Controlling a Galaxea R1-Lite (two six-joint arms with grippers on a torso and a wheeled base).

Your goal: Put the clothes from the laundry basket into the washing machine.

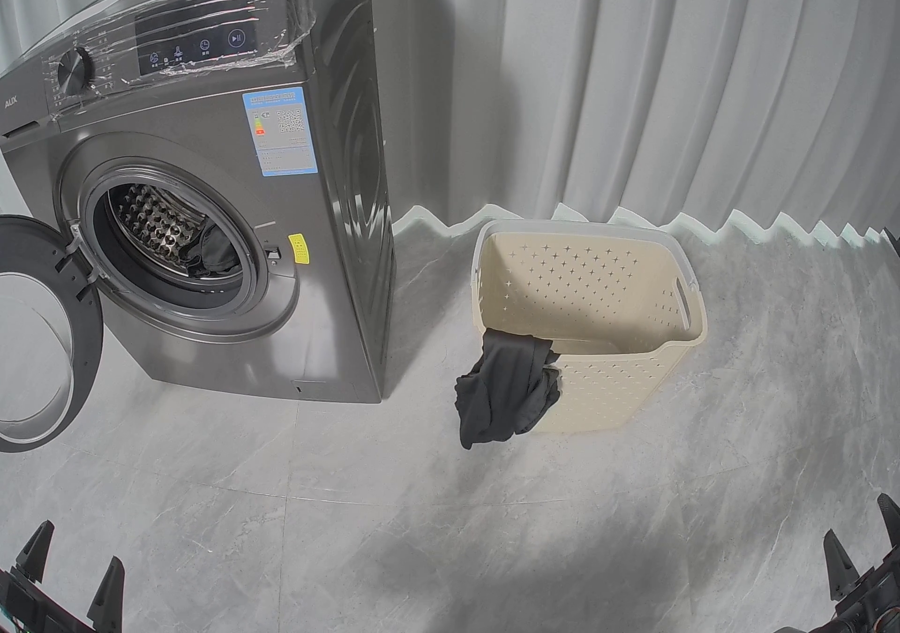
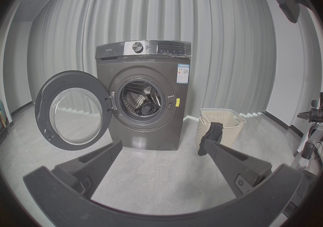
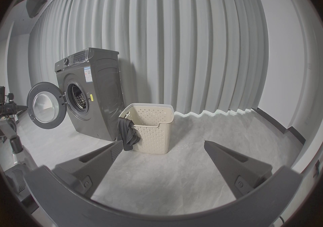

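Fingers (image 1: pixel 109 590) of the left gripper (image 1: pixel 77 558), black and pointed, stand apart, released, low at the left. Next to it the round glass door (image 1: pixel 33 339) hangs open on the grey metal washer (image 1: pixel 309 222). One dark cloth (image 1: pixel 214 250) lies in the dimpled steel drum (image 1: pixel 150 215). Further right, a soft dark garment (image 1: pixel 502 386) hangs over the rim of the cream perforated plastic basket (image 1: pixel 600 288), mostly outside. The right gripper (image 1: pixel 858 527) is released too.

Dark garment (image 1: pixel 506 386) over front rim of laundry basket (image 1: pixel 619 386)
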